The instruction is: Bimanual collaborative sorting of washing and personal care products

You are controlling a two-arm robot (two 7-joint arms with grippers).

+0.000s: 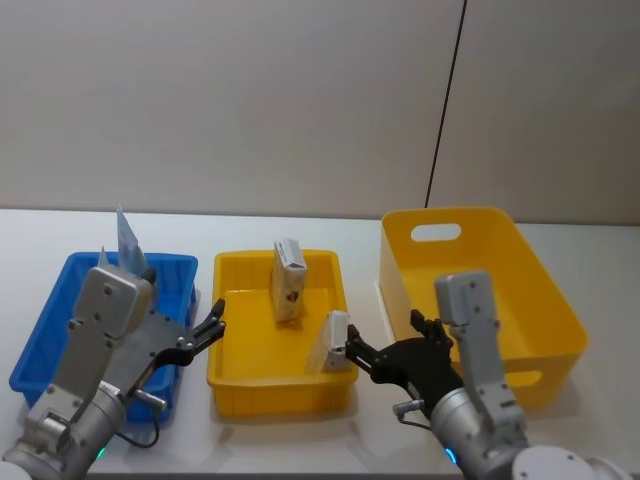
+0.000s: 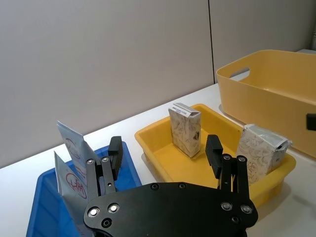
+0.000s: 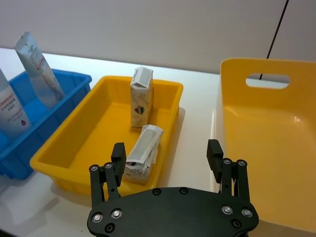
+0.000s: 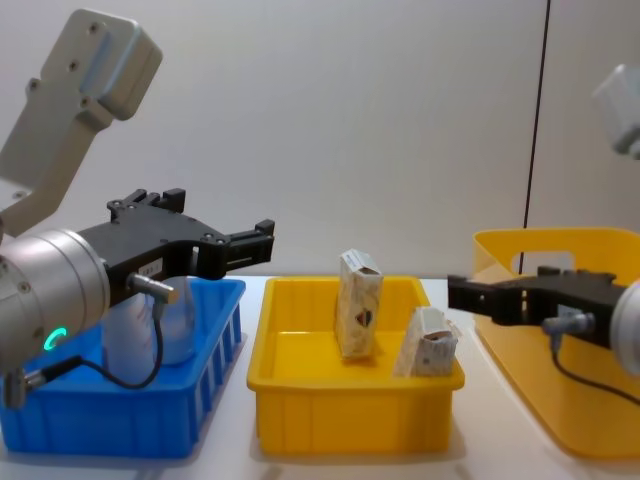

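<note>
Two small cream cartons sit in the low yellow tray [image 1: 280,385]: one upright [image 1: 288,280] at the back, the other [image 1: 330,342] leaning against the front right corner. Two tubes stand in the blue crate [image 1: 45,320], a pale bluish one [image 3: 38,66] and a white one with red print [image 3: 10,111]; a tube tip [image 1: 128,240] pokes up behind my left arm. My left gripper [image 1: 212,325] hovers open and empty between the crate and the tray. My right gripper [image 1: 362,352] hangs open and empty just right of the leaning carton.
A big yellow bin [image 1: 450,212] with handle slots stands empty at the right, close beside the tray. The three containers line up on a white table, with a grey wall behind.
</note>
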